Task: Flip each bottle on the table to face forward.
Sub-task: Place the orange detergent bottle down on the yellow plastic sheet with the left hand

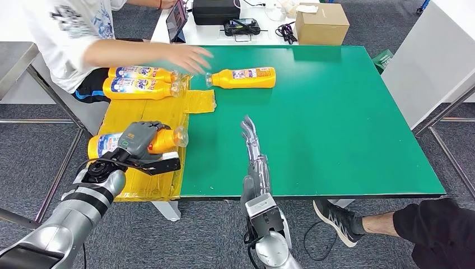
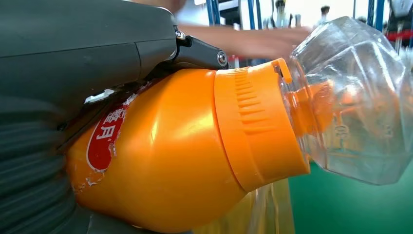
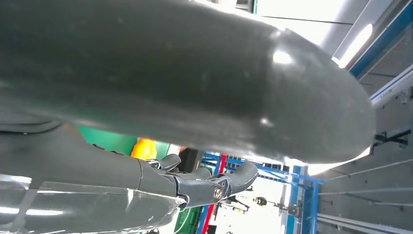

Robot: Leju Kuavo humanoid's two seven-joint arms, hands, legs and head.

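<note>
your left hand (image 1: 141, 138) grips the orange bottle (image 1: 166, 140) over the yellow sheet (image 1: 197, 101); your right hand (image 1: 252, 143) holds nothing, fingers straight above the green table (image 1: 336, 123).

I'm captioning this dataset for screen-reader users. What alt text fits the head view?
The robot's left hand grips an orange bottle above yellow sheeting beside a green table. Its right hand is open above the green. A person's hand reaches near three more bottles.
</note>
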